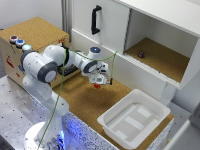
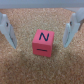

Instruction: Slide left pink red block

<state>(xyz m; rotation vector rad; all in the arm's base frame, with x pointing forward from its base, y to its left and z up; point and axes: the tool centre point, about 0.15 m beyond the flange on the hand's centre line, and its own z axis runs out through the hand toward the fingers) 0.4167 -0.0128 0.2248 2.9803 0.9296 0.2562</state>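
1 white arm (image 1: 47, 67) reaches across the cork surface (image 1: 85, 102) in the exterior view, its end effector (image 1: 101, 80) pointing down over a spot in front of the white cabinet (image 1: 107, 25). A small patch of red, the pink red block (image 1: 97, 85), shows just under the end effector, touching or nearly touching the cork; the view is too blurred to tell which. Toward the exterior view's right, a white tray (image 1: 150, 105) rests on the same surface, well apart from the block. The cabinet's open compartment (image 1: 160, 55) holds a small dark object (image 1: 141, 53) on its cork floor, and a black handle (image 1: 95, 19) is fixed to the closed door. At the exterior view's left stands a cork-topped box (image 1: 35, 32) with round buttons (image 1: 17, 41). In the wrist view, the pink red block (image 2: 44, 43) sits on the cork between 2 fingers (image 2: 6, 29), which are spread wide and stand clear of it on both sides. Its upper face bears a dark letter N, and a short dark dash marks the face below.
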